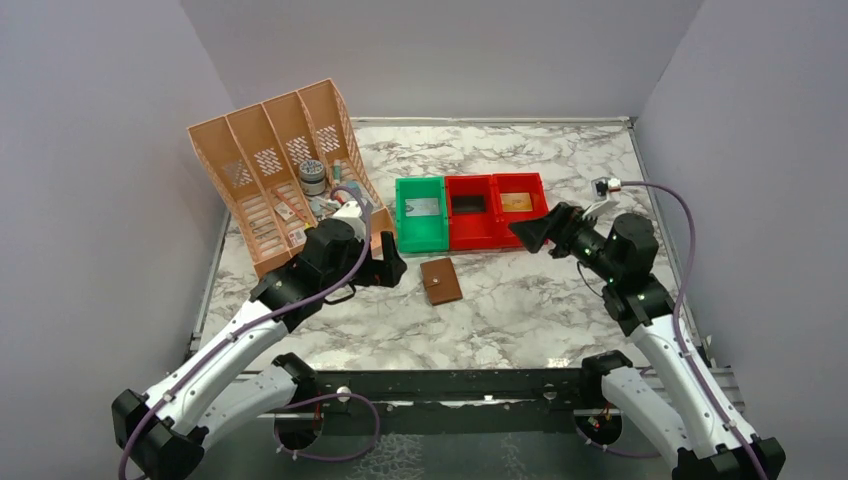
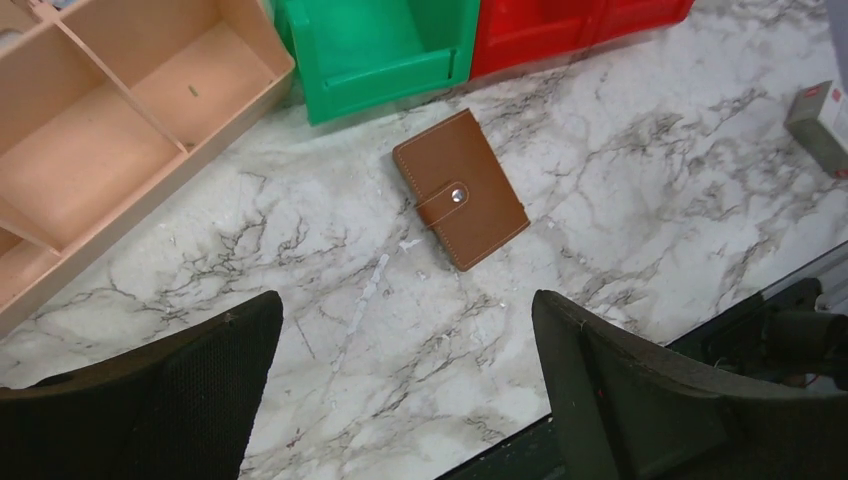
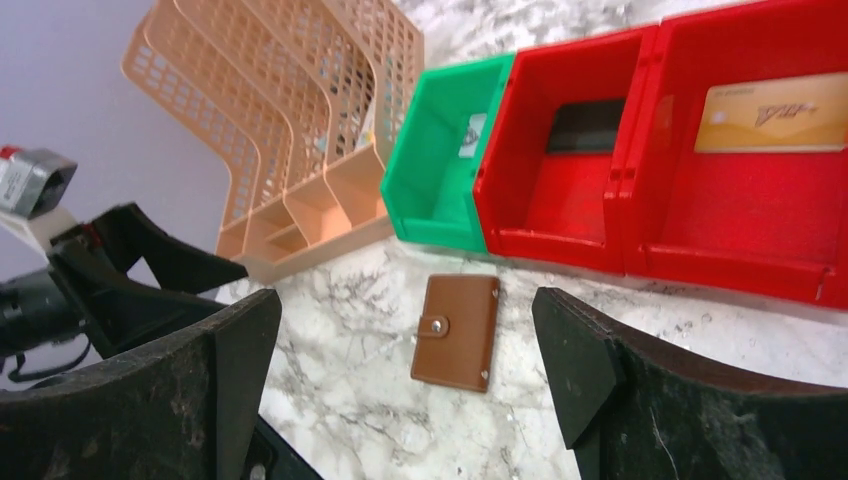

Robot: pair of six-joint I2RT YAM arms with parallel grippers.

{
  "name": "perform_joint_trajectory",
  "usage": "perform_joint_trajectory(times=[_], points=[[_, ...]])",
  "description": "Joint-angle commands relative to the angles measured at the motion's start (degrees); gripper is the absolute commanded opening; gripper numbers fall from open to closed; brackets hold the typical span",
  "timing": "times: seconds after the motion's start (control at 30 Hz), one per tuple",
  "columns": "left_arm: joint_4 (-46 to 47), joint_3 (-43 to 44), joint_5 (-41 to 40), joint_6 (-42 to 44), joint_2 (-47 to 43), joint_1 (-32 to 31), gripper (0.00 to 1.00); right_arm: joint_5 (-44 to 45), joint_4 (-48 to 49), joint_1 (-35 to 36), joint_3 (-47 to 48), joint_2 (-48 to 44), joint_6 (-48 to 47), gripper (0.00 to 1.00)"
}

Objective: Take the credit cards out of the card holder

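Peach plastic file rack (image 1: pixel 262 165) fills upper left of top view, leaning back, w/ a round grey tin (image 1: pixel 313 176) and misc small bits in its slots, too small to ID. Just right of it the left gripper (image 1: pixel 388 262) hangs over the marble table (image 1: pixel 520 310), jaws spread wide, nothing btwn them. Card holder (image 1: pixel 441 281) lies flat on the table a bit below ctr of top view, just right of the left gripper's tips and below the green bin (image 1: pixel 420 240), touching neither. It's brown leather, closed, snap tab fastened, slightly skewed. Green bin has a grey flat item (image 1: pixel 424 207) inside. Against its right side stand two red bins in a row: mid red bin (image 1: pixel 472 235) holds a dark flat item (image 1: pixel 468 203), right red bin (image 1: pixel 521 217) holds a gold card (image 1: pixel 516 201), print side up. Right gripper (image 1: pixel 548 228) sits right of ctr, near the right red bin's front, jaws also wide apart, empty, pointing left. Small pale box (image 2: pixel 818 118) w/ red print lies at right edge of left wrist view, well apart from the holder.
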Motion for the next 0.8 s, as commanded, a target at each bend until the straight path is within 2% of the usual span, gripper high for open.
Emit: perform_joint_trajectory(times=[0.0,0.2,0.3,0.4,0.57,0.77], points=[[2.5,0.6,-3.6,-2.2,-3.4,-0.4,0.99,4.5,-2.0,-0.5,4.4,-0.8,1.8,0.99],[2.0,0.1,-6.4,-4.3,-3.2,-0.4,0.99,-8.0,1.3,-0.5,3.2,-0.1,-2.2,0.99],[1.2,-0.8,-7.5,-5.5,-2.2,-0.5,0.99,-14.1,8.7,-0.6,-1.5,0.3,-0.3,0.99],[-0.9,-1.2,-9.1,-7.2,1.0,-0.4,0.99,-19.6,10.1,-0.6,-2.4,4.4,-0.1,1.00],[-1.8,-0.1,-6.7,-7.1,8.4,-0.2,0.99,-21.7,1.8,-0.6,1.5,11.7,-5.1,1.00],[-1.3,1.7,-6.9,-5.9,16.1,1.2,0.99,-20.7,-0.5,-0.6,2.3,15.2,-7.2,1.00]])
